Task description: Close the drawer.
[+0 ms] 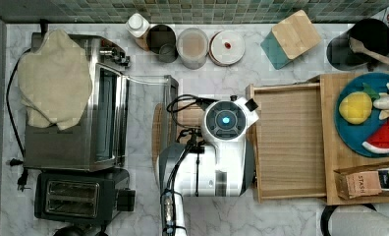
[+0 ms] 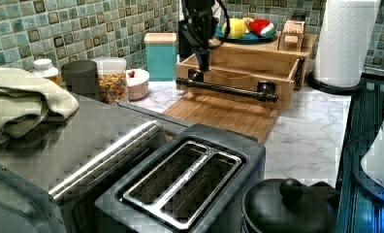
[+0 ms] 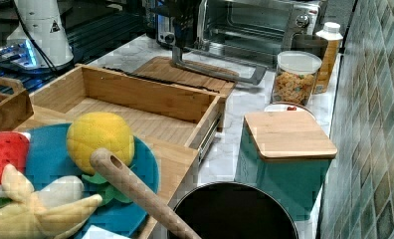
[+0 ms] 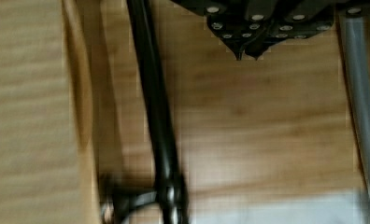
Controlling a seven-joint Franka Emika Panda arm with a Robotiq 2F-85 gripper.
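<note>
The drawer (image 1: 288,142) is a light-wood tray standing pulled out from its wooden cabinet (image 1: 332,147) toward the top view's left. A black bar handle (image 2: 226,90) runs across its front panel (image 2: 238,80). My gripper (image 2: 202,60) hangs just above the handle's end on the left view's left, over the front panel. In the wrist view my gripper (image 4: 246,51) is shut with nothing between its fingertips. It hovers over the cutting board (image 4: 267,130), beside the handle (image 4: 157,116) and apart from it. The drawer (image 3: 135,107) holds nothing.
A toaster oven (image 1: 99,118) has its door (image 3: 215,69) folded down onto the cutting board (image 2: 224,114) facing the drawer. A black toaster (image 1: 79,196), jars (image 1: 192,46), a teal canister (image 3: 284,154) and a fruit plate (image 1: 369,115) stand around. A paper-towel roll (image 2: 343,39) stands beside the cabinet.
</note>
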